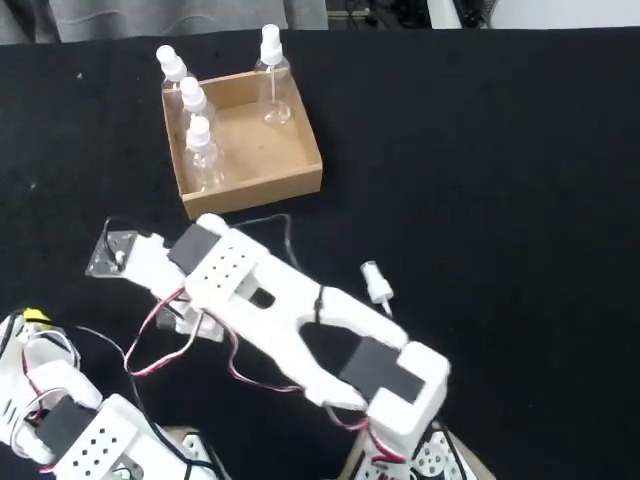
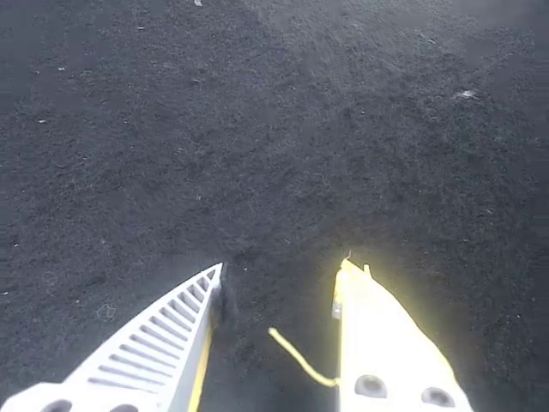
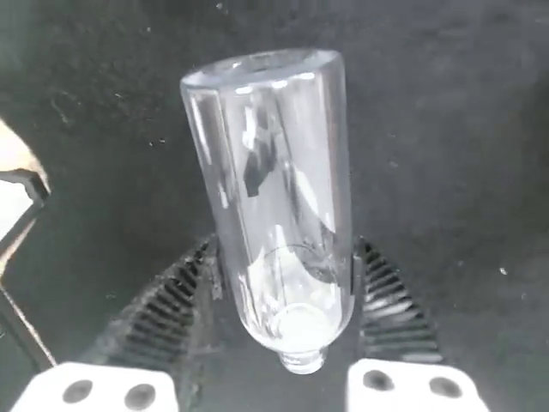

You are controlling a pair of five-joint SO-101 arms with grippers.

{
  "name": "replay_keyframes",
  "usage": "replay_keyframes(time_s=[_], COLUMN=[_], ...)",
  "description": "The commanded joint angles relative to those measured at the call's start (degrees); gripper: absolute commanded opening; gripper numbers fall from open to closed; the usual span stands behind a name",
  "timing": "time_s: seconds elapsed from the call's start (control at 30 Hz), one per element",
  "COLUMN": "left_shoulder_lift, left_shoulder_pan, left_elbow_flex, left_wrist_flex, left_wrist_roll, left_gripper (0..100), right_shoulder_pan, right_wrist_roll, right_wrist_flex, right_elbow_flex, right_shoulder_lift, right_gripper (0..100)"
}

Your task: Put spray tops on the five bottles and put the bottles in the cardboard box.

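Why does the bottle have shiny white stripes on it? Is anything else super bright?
Right wrist view: those stripes are light glinting off the clear bottle held in the right gripper. Left wrist view: one finger of the left gripper glares brightest, with a dark shadow beside the other finger.

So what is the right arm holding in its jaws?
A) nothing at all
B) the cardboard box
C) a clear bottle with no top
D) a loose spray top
C: the right wrist view shows a clear bottle, its neck bare, gripped between the two ribbed jaws.
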Motion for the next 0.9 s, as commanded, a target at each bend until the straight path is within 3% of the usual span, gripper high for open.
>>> replay_keyframes(time_s=[0.0,0.33,0.7,0.87], left_shoulder_lift=[-0.62,-0.62,-0.53,-0.53], left_shoulder_pan=[1.1,7.69,27.82,30.02], left_elbow_flex=[-1.36,-1.89,-1.63,0.04], left_wrist_flex=[0.44,0.53,0.62,0.62], left_wrist_roll=[0.18,0.09,0.0,0.35], left_gripper=[20,20,19,19], right_shoulder_pan=[1.76,9.32,18.73,27.16], right_wrist_roll=[-0.35,-0.35,-0.44,-0.09], right_wrist_flex=[0.53,0.88,0.97,1.41], right_elbow_flex=[3.47,11.12,20.18,24.04], right_shoulder_lift=[-7.43,-18.59,-28.18,-34.07], right_gripper=[14.5,14.5,14.5,14.5])
